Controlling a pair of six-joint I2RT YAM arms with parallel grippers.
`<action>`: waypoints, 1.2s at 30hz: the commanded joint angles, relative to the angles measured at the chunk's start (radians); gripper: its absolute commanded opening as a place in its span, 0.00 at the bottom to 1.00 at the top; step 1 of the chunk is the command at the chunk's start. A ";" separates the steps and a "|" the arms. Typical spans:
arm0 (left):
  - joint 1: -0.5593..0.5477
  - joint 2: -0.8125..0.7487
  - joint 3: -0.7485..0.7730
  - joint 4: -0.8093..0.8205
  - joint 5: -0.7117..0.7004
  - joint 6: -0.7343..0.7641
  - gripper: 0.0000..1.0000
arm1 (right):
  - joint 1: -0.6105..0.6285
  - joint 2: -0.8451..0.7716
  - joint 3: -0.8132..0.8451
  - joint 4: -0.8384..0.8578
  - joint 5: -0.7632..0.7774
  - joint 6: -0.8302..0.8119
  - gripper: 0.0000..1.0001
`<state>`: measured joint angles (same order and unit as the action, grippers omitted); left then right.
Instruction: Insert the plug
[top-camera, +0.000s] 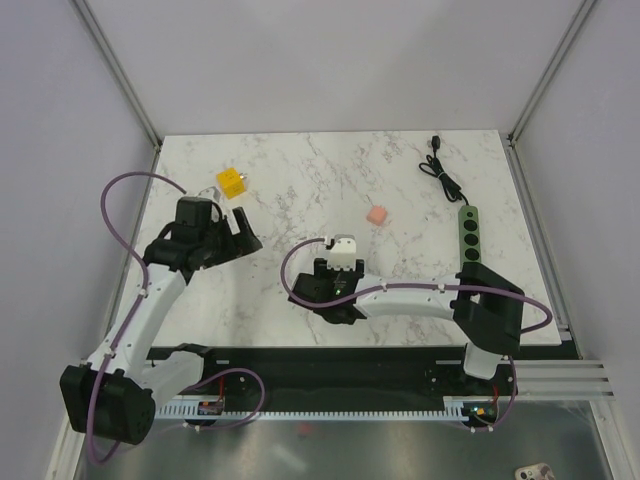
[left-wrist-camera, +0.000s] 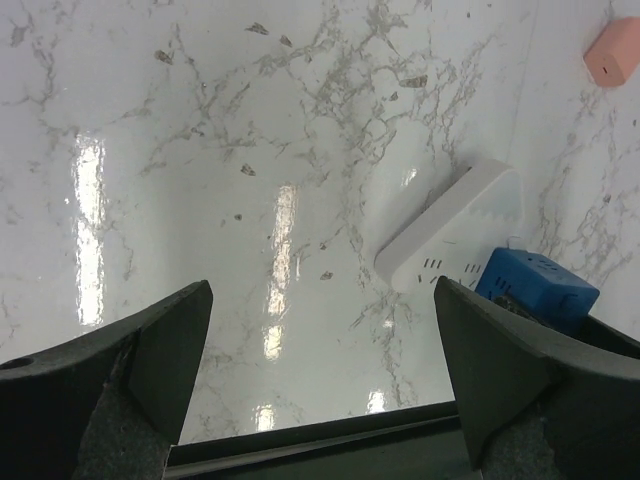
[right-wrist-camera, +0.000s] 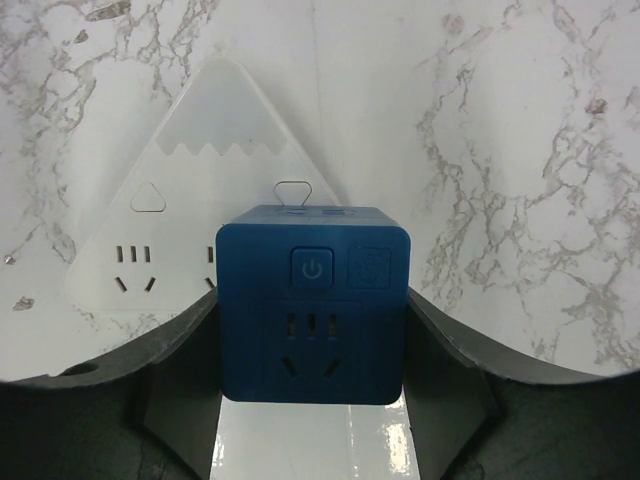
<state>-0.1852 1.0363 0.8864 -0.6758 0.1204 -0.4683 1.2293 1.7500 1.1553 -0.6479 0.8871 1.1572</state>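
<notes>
While left gripper (left-wrist-camera: 320, 290) gapes, right gripper (right-wrist-camera: 312, 305) clamps blue cube (right-wrist-camera: 312, 250).

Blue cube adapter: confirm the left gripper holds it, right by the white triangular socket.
Wrong arm: the right gripper holds the blue cube adapter, by the white triangular socket; the right wrist view shows it. The left gripper stands open.

On the marble table (top-camera: 300, 290): one yellow plastic cube (top-camera: 230, 181), one small pink block (top-camera: 377, 215), one blue cube-shaped socket adapter (right-wrist-camera: 312, 300), one white triangular socket block (right-wrist-camera: 190, 190), one dark green corded power strip (top-camera: 470, 235).
</notes>
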 joint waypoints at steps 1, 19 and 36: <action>0.009 -0.008 0.083 -0.070 -0.106 -0.085 0.99 | -0.008 0.011 0.046 -0.164 -0.014 -0.051 0.61; 0.183 -0.058 0.203 -0.263 -0.386 -0.357 0.93 | -0.031 -0.372 0.012 -0.040 -0.191 -0.390 0.98; 0.638 0.201 -0.058 -0.145 -0.267 -0.506 0.97 | -0.030 -0.598 -0.184 0.148 -0.321 -0.476 0.98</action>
<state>0.4305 1.1992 0.8104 -0.8993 -0.1368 -0.9054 1.2003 1.1839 0.9859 -0.5591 0.5865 0.7044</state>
